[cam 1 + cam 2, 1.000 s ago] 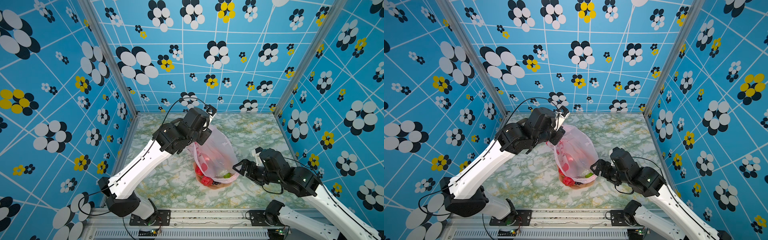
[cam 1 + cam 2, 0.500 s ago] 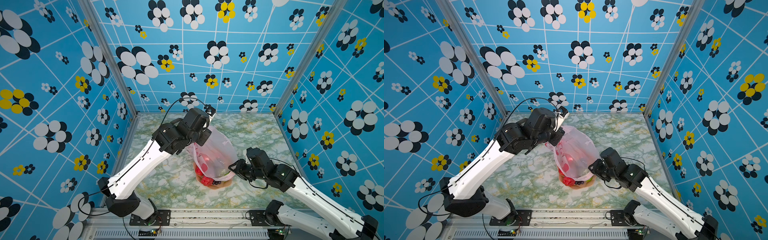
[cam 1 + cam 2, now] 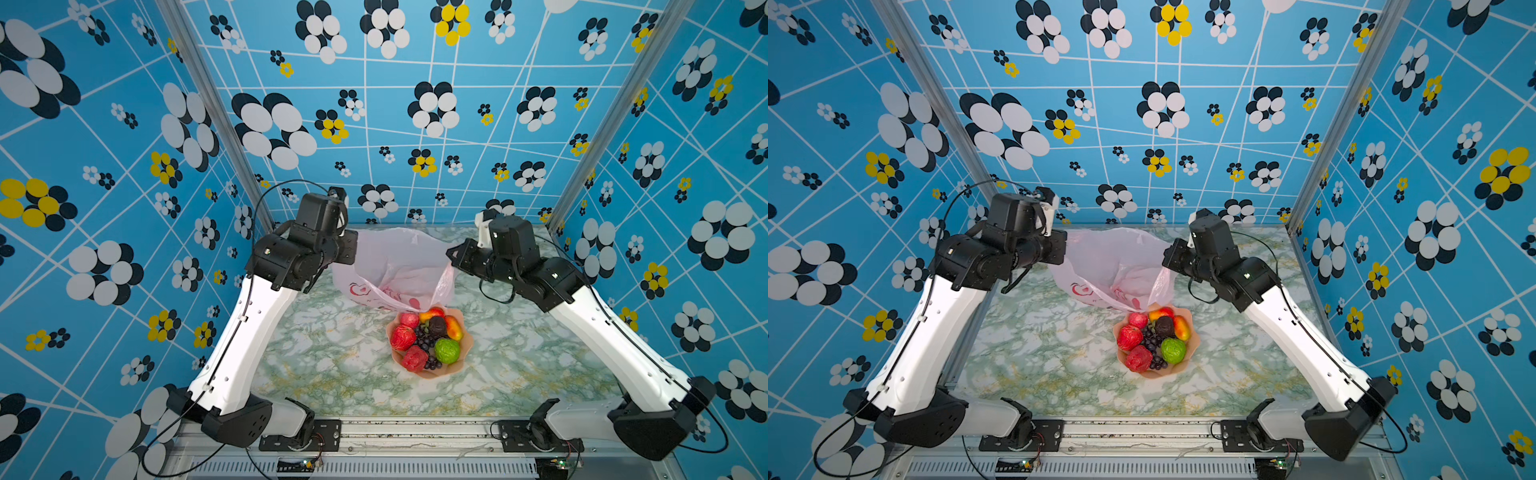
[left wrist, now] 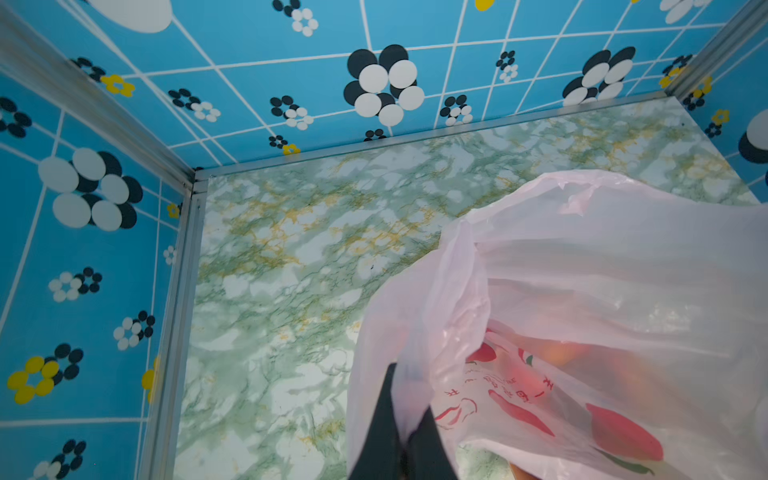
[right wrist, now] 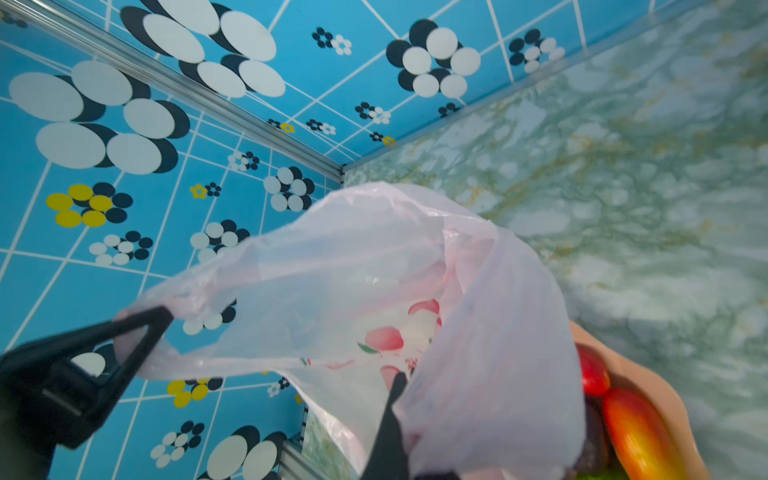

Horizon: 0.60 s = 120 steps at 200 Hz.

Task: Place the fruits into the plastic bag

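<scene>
Just behind the bowl (image 3: 433, 375), the bag (image 3: 395, 266) is stretched open, its bottom at the bowl's far rim. The left gripper (image 4: 409, 390) pinches the bag's rim, up and left of the bowl. The right gripper (image 5: 404, 399) seems clamped on the opposite rim, one finger hidden by plastic. The fruits (image 3: 446, 350) lie in the bowl.

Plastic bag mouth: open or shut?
Open: the plastic bag is stretched between the left tool and right tool, each shut on its edge.

Thin, translucent, crinkled plastic bag (image 3: 395, 257)
</scene>
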Available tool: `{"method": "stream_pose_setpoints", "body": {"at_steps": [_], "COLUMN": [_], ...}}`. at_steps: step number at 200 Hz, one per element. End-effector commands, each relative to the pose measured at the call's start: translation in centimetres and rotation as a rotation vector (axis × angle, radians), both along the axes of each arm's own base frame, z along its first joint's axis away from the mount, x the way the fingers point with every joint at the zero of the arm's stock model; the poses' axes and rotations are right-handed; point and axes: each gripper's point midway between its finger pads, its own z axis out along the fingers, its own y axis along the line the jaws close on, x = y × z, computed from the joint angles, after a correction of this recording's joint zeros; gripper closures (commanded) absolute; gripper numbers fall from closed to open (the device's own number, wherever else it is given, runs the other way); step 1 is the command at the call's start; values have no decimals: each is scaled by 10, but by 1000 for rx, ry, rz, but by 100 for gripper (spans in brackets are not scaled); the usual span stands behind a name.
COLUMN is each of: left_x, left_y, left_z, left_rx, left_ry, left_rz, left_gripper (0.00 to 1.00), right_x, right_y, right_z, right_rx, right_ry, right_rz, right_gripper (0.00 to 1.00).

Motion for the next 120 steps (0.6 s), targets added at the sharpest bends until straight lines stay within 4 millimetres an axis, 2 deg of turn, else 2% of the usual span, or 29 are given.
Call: {"method": "stream_pose_setpoints", "body": {"at_steps": [1,8,17,26,27,30,33,34,36,37,39,41,42,45,47,49,55,57,64,72,73,84,96,105,112,115,120], "left_x": [10,19,31,38,38,38,37,36,35,34,33,31,30,26,24,20,11,7,-9,-30,-32,-63,-92,-102,-104,-100,-93], "left_y": [1,-2,-7,-9,-8,-8,-7,-7,-7,-6,-6,-6,-5,-6,-6,-6,-7,-7,-9,-14,-14,-25,-34,-43,-47,-48,-51], "left_z": [-15,-7,18,55,59,73,88,92,103,108,117,127,132,147,156,165,188,198,225,250,253,276,286,277,264,255,236], "left_rx": [-183,-217,-245,-279,-285,-300,-317,-321,-332,-339,-350,-360,-365,-379,-388,-396,-413,-420,-437,-445,-445,-433,-415,-400,-387,-378,-361], "left_ry": [93,66,-31,-161,-177,-222,-270,-283,-316,-331,-360,-392,-408,-454,-482,-512,-585,-619,-705,-789,-802,-902,-988,-1015,-1009,-996,-962], "left_rz": [1,-10,-35,-44,-44,-43,-44,-45,-48,-47,-50,-54,-56,-67,-74,-81,-104,-112,-145,-197,-203,-280,-343,-383,-394,-389,-377], "left_gripper": [100,100,100,100,100,100,100,100,100,100,100,100,100,100,100,100,100,100,100,100,100,100,100,100,100,100,100], "right_x": [37,51,63,71,71,70,69,67,66,63,62,57,57,48,46,38,24,13,-12,-35,-43,-73,-97,-102,-94,-92,-82], "right_y": [37,43,46,46,46,46,46,45,45,45,45,44,44,43,42,40,39,38,36,37,37,37,36,30,31,30,35], "right_z": [21,41,67,107,107,127,137,147,152,163,167,184,184,205,209,225,248,261,289,306,311,322,316,304,276,270,243], "right_rx": [-48,-54,-61,-57,-57,-43,-34,-27,-24,-16,-12,0,0,10,12,17,17,16,0,-23,-24,-34,-31,-31,-72,-82,-129], "right_ry": [-120,-202,-301,-433,-433,-492,-521,-551,-563,-597,-608,-661,-661,-727,-742,-797,-883,-937,-1065,-1174,-1204,-1317,-1396,-1412,-1373,-1365,-1322], "right_rz": [139,140,123,102,102,100,99,100,100,101,101,100,100,100,100,99,100,104,108,122,127,161,202,191,180,175,182], "right_gripper": [100,100,100,100,100,100,100,100,100,100,100,100,100,100,100,100,100,100,100,100,100,100,100,100,100,100,100]}}
